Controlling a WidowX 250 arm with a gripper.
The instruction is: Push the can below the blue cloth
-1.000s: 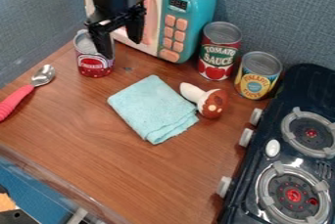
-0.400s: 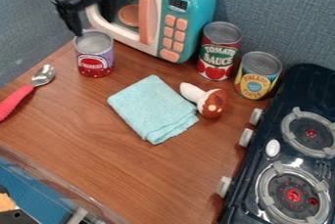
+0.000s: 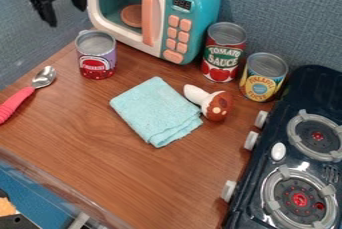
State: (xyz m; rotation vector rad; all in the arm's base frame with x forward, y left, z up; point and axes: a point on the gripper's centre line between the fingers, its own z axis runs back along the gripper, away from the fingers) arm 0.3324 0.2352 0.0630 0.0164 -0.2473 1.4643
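The black gripper (image 3: 67, 16) hangs at the upper left, above and a little left of the nearest can, its two fingers spread apart with nothing between them. That can (image 3: 97, 58), purple and red with a silver top, stands upright near the table's back left edge and is apart from the gripper. A light blue cloth (image 3: 155, 110) lies folded mid-table, to the right of this can and nearer the camera.
A teal and white toy microwave (image 3: 195, 20) stands behind. A tomato sauce can (image 3: 224, 53) and a yellow-labelled can (image 3: 263, 78) are at the right back. A toy mushroom (image 3: 215, 105) lies by the cloth, a pink-handled spoon (image 3: 17, 103) far left, a dark stove (image 3: 267, 173) right.
The gripper has risen and shifted left, away from over the purple and red can and the microwave's front. The cans and the cloth have stayed where they were.
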